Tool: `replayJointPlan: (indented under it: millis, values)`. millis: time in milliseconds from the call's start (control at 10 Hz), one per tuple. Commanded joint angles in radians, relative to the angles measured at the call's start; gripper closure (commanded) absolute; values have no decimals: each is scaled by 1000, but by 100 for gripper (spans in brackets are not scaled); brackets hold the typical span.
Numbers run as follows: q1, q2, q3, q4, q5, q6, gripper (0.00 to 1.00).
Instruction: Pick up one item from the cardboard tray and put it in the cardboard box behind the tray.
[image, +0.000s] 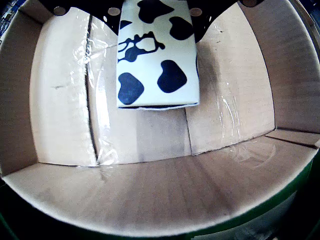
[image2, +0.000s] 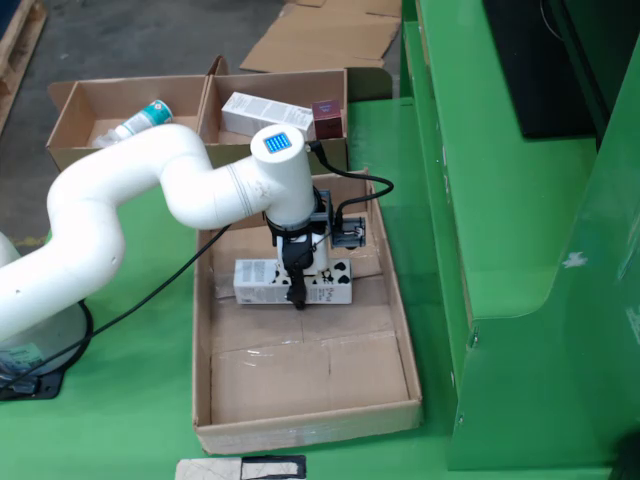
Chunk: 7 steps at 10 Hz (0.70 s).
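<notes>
Looking down through the wrist view, I see my claw (image2: 296, 283) closed across the middle of the white, black-spotted cow-pattern carton (image: 156, 55), which lies low inside the long shallow cardboard tray (image2: 300, 425), long axis crosswise, with the compartmented cardboard box (image2: 130, 100) behind it

A smooth white arm (image2: 130, 200) with rounded joints, a blue square panel (image2: 279, 143) on its wrist cap, black cables (image2: 360, 195), and a black gripper (image2: 296, 290).
</notes>
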Motion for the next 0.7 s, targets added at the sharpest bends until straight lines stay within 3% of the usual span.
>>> replayJointPlan:
  millis: [0,600]
  values:
    - [39,172,20,-69,-36,14,100]
    - [74,224,20,-71,-70,34,100]
